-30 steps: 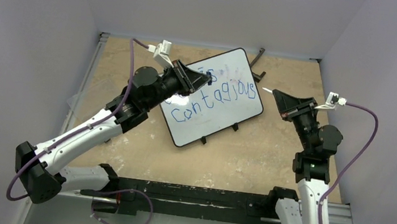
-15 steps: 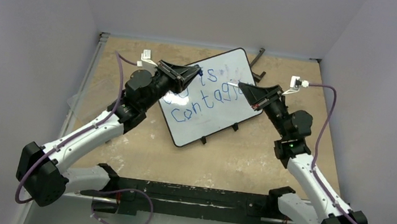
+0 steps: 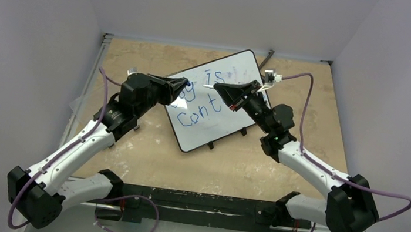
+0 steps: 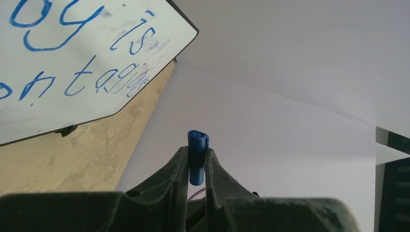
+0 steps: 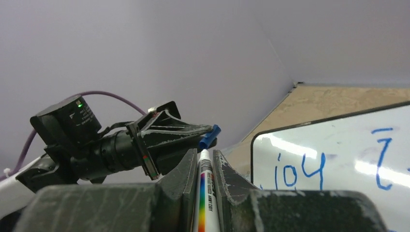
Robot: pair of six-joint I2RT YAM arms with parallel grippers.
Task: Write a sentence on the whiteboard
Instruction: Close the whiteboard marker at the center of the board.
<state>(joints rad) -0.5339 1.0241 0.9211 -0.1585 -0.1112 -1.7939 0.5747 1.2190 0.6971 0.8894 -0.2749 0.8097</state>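
The whiteboard (image 3: pixel 208 135) lies tilted on the table, with the blue sentence (image 3: pixel 196 117) partly hidden by both grippers. My left gripper (image 3: pixel 186 83) is shut on a blue marker cap (image 4: pixel 197 153) above the board's left part. My right gripper (image 3: pixel 219 87) is shut on a white marker (image 5: pixel 205 195) with a rainbow stripe. The marker's bare tip points at the cap (image 5: pixel 209 137) and is very close to it. In the left wrist view the board (image 4: pixel 58 104) shows "joy is contagious" (image 4: pixel 82 63). In the right wrist view the board (image 5: pixel 348 145) shows "joy" (image 5: pixel 296 175), and the left gripper (image 5: pixel 178 134) sits just ahead.
A black stand piece (image 3: pixel 267 58) lies behind the board's far corner. Pale walls close in the table on the left, the back and the right. The black base rail (image 3: pixel 198 201) runs along the near edge.
Both grippers have swung to the left over the board. The right gripper came in from right of the board, and the marker tip now nearly meets the cap.
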